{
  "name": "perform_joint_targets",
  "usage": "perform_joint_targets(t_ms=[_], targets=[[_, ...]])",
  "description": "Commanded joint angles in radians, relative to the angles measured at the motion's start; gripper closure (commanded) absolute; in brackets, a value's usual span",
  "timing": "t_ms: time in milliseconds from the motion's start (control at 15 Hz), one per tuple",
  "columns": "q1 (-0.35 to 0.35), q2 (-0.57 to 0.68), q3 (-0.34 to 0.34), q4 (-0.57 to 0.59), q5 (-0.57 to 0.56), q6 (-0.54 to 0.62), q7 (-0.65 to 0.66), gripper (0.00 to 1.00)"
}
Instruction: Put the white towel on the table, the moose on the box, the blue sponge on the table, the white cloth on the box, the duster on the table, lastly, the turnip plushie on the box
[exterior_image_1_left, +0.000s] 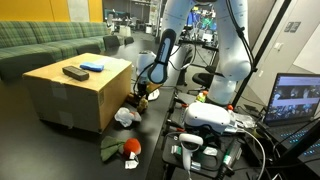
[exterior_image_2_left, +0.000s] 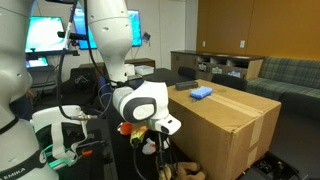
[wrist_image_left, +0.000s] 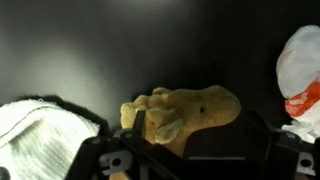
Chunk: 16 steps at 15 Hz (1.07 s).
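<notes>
The tan moose (wrist_image_left: 190, 110) lies on the black table (exterior_image_1_left: 152, 132), right beside the cardboard box (exterior_image_1_left: 80, 95). My gripper (wrist_image_left: 198, 138) is low over it, open, with a finger on each side; the left finger touches it and the right stands apart. In both exterior views the gripper (exterior_image_1_left: 143, 92) (exterior_image_2_left: 152, 132) hangs at the box's corner. The blue sponge (exterior_image_1_left: 93, 67) (exterior_image_2_left: 202, 92) and the dark duster (exterior_image_1_left: 75, 72) lie on the box top. The white towel (wrist_image_left: 40, 140) is near the moose. A white cloth (exterior_image_1_left: 125, 117) (wrist_image_left: 300, 80) and the red turnip plushie (exterior_image_1_left: 130, 148) lie on the table.
A green couch (exterior_image_1_left: 50, 40) stands behind the box. A white device (exterior_image_1_left: 215, 117) with cables and a laptop (exterior_image_1_left: 300, 100) sit at the table's side near the arm base. Monitors (exterior_image_2_left: 50, 35) glow behind the robot.
</notes>
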<state>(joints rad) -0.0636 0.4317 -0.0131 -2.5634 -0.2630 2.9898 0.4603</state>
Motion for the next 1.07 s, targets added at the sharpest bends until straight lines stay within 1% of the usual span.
perform_joint_targets(t_ms=[0, 267, 333, 533, 733, 800, 867, 933, 1000], targets=[[0.076, 0.073, -0.064, 0.076, 0.123, 0.031, -0.108, 0.0], [0.127, 0.128, -0.118, 0.133, 0.184, 0.026, -0.152, 0.0], [0.144, 0.142, -0.142, 0.144, 0.187, 0.029, -0.153, 0.0], [0.164, 0.161, -0.189, 0.154, 0.197, 0.03, -0.163, 0.0], [0.17, 0.176, -0.215, 0.155, 0.202, 0.04, -0.168, 0.0], [0.171, 0.181, -0.22, 0.155, 0.204, 0.043, -0.169, 0.12], [0.165, 0.185, -0.216, 0.155, 0.207, 0.046, -0.175, 0.19], [0.165, 0.192, -0.216, 0.156, 0.21, 0.048, -0.176, 0.34], [0.159, 0.197, -0.208, 0.156, 0.214, 0.047, -0.179, 0.42]])
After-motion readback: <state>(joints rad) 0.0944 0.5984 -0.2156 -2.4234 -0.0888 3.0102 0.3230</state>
